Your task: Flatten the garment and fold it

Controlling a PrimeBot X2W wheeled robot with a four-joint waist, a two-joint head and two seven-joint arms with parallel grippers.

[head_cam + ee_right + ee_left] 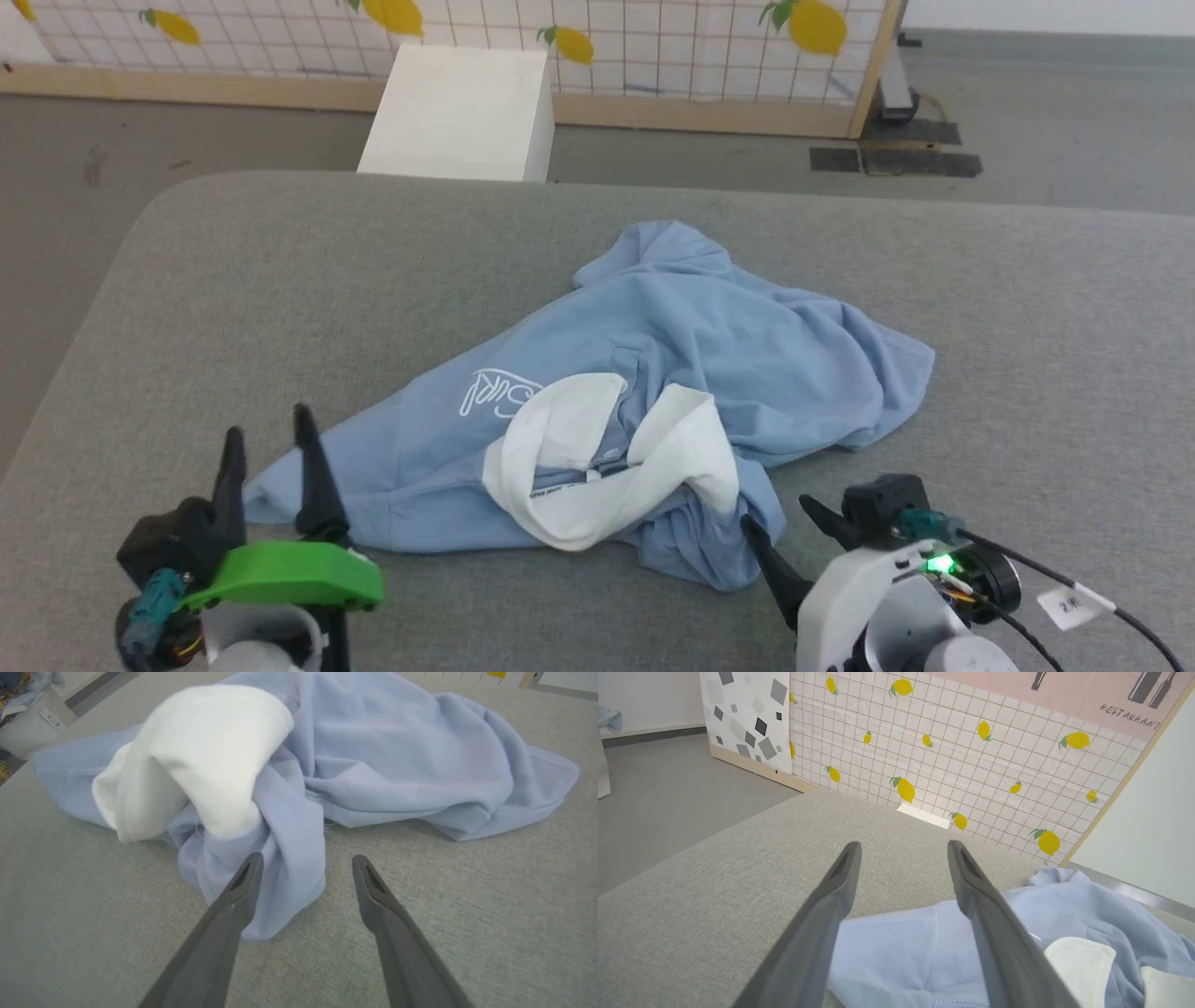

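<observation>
While the garment [728, 355] lies crumpled, my left gripper [266, 425] gapes wide at its nine o'clock. My right gripper [775, 513] gapes at four.

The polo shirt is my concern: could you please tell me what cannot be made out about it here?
Sleeves: in the head view the shirt is crumpled, and its own folds partly hide them.
Logo: in the head view the white collar covers its end, so it is unreadable.
Left wrist view: the bottom and right edges cut the shirt off, and the left gripper covers part.
</observation>
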